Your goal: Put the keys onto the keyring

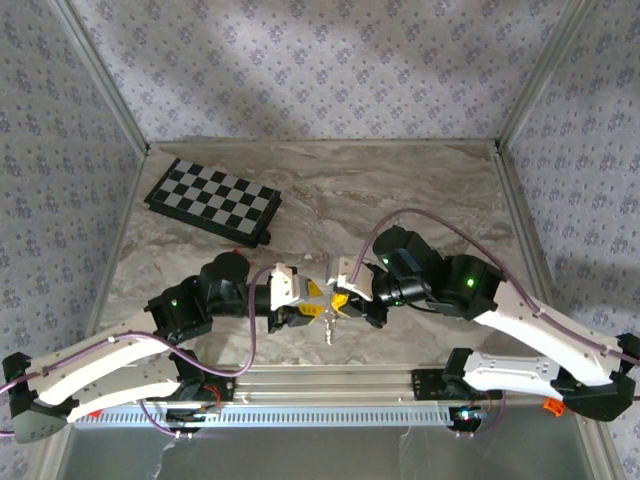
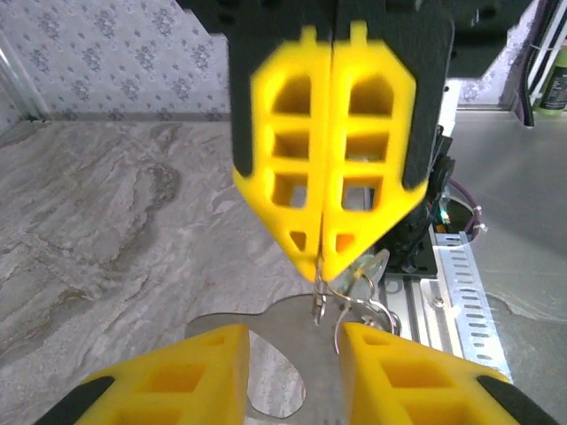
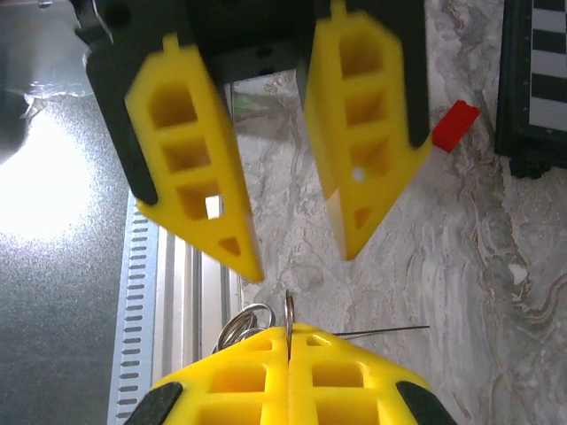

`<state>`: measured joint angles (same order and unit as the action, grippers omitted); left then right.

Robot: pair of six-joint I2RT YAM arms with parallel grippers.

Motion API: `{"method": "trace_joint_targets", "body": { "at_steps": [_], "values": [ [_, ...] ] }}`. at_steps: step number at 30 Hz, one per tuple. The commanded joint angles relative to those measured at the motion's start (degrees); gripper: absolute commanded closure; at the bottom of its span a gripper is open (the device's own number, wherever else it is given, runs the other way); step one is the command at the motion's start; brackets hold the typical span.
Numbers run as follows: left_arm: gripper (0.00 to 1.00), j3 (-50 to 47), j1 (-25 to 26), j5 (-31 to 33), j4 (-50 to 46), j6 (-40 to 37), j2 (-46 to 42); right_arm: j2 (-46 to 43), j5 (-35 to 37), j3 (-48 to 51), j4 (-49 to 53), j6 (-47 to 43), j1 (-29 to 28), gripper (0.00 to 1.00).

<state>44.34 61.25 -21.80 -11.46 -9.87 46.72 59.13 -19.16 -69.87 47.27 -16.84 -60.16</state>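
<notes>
The right arm [image 1: 440, 280] has its jaws squeezed shut on the keyring [image 2: 319, 299], in the middle of the left wrist view. A flat silver piece, likely a key [image 2: 297, 329], hangs just under it, long side pointing down. The left arm [image 1: 190, 305] faces it with jaws a little open and holding nothing, so I think it is nearer the key.

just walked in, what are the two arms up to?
Both arms meet nose to nose over the near part of the table. The right gripper is shut on the keyring, pinching it at the fingertips, with a key and more rings dangling beside it. The left gripper faces it, open and holding nothing. Whether the key is already threaded on can't be told.
</notes>
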Motion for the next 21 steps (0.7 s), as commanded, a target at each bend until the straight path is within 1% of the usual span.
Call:
{"method": "trace_joint_targets", "body": {
  "at_steps": [1,5,13,21],
  "values": [
    [0.68,0.93,0.45,-2.54,-0.63,-0.41,-0.97,2.42,0.96,-4.53,5.3,-2.09,-0.34,1.0],
    [0.69,0.53,0.44,-2.38,0.19,-0.49,-0.62,4.56,0.79,-5.83,6.9,-2.83,-0.77,1.0],
    [0.77,1.0,0.44,-1.23,0.36,-1.57,0.78,5.69,-0.07,-7.28,7.23,-3.4,-1.19,1.0],
    [0.76,1.14,0.45,-2.31,1.59,-1.12,2.26,5.99,-1.39,-7.04,6.45,-3.64,-1.26,1.0]
  ]
}}
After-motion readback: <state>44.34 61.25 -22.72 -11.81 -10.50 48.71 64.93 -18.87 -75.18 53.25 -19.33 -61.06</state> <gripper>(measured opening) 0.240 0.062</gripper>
